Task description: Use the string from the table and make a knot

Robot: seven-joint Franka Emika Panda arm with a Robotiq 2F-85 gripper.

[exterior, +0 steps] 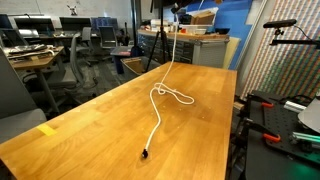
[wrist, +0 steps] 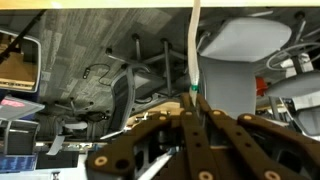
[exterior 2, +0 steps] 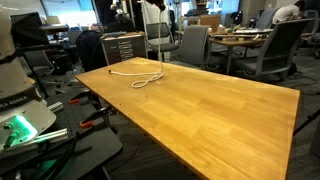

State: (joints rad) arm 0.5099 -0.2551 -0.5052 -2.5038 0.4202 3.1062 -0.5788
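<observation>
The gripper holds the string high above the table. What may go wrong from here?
1. The thin string sits only between the tips of the shut gripper; it may slip out.
2. A higher lift may pull open the loose loop on the table, so no knot forms.

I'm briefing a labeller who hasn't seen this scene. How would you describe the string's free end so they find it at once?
Find the big light-brown wooden table. A thin white string drops onto it from above, loops mid-table, then trails toward the near edge. Its free end is the small dark tip, unlike the flat yellow tape mark by the side edge.
</observation>
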